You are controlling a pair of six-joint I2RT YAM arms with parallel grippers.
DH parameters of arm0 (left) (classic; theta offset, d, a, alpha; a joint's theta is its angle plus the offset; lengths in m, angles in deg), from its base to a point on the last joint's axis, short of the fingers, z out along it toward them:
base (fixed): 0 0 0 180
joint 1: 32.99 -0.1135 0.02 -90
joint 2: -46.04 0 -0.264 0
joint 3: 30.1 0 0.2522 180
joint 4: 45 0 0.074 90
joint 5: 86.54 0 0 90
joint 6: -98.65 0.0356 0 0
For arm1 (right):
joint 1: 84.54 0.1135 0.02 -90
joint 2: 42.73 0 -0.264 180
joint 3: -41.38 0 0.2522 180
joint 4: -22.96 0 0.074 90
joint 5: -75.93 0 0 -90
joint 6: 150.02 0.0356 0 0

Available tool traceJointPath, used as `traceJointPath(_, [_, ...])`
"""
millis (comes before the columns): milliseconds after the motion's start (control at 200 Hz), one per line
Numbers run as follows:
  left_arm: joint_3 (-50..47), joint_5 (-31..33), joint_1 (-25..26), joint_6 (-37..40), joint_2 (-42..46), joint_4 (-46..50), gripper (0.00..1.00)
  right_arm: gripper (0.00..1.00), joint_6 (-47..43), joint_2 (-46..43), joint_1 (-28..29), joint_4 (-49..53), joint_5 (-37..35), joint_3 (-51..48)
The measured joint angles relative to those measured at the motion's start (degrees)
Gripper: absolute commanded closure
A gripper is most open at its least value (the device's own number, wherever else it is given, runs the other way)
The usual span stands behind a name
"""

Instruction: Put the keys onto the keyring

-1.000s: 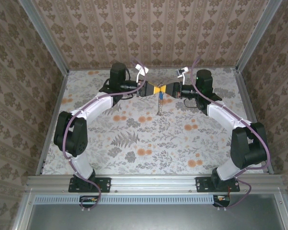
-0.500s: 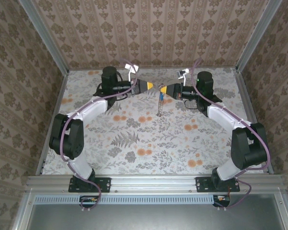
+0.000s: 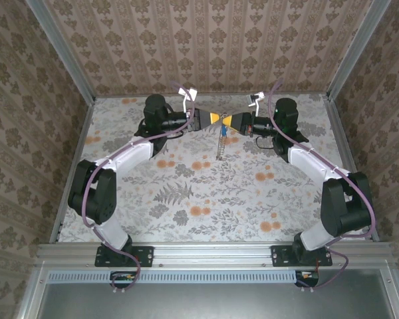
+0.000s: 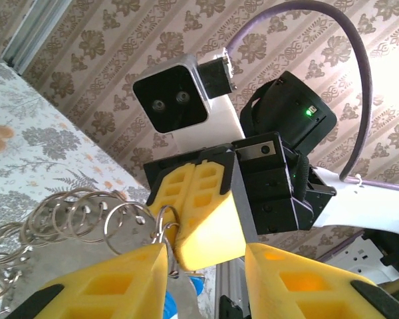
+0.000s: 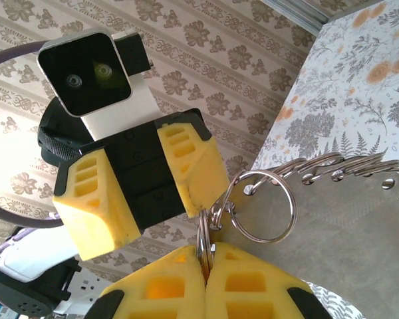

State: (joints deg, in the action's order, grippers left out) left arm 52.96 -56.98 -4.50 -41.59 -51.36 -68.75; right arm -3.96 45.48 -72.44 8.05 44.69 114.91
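Observation:
My right gripper is shut on a small metal ring of the keyring, held in the air at the back of the table. From there the keyring's chain of rings hangs down. The key's blue head dangles just under the grippers and shows blurred at the bottom of the left wrist view. My left gripper is open and faces the right gripper tip to tip. Its left finger sits against the small rings. Nothing is clamped between its fingers.
The table is covered with a floral cloth and walled with patterned paper on three sides. A metal rail runs along the near edge by the arm bases. Purple cables loop over both wrists.
The left gripper opened and pulled back to the left. It has since come right again and stands open at the right gripper's tip. The right gripper kept its hold.

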Motion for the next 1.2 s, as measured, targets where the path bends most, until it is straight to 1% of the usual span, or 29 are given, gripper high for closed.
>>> traceJointPath(310, [-0.02, 0.37, 0.74, -1.27, -1.29, -2.34, 0.64, 1.0, 0.96, -0.09, -0.11, -0.9, -0.04, -0.07])
traceJointPath(825, [-0.02, 0.96, 0.79, -1.29, -2.75, -2.43, 0.65, 1.0, 0.98, -0.2, -0.17, -0.98, -0.04, -0.15])
traceJointPath(1020, [-0.02, 0.94, 1.31, -2.29, -3.28, -2.6, 0.75, 1.0, 0.96, -0.2, -0.17, -1.03, -0.02, -0.15])
traceJointPath(1200, [0.0, 0.94, 1.75, -2.93, -3.3, -3.56, 0.75, 1.0, 0.81, -0.22, -0.22, -0.96, -0.04, -0.28])
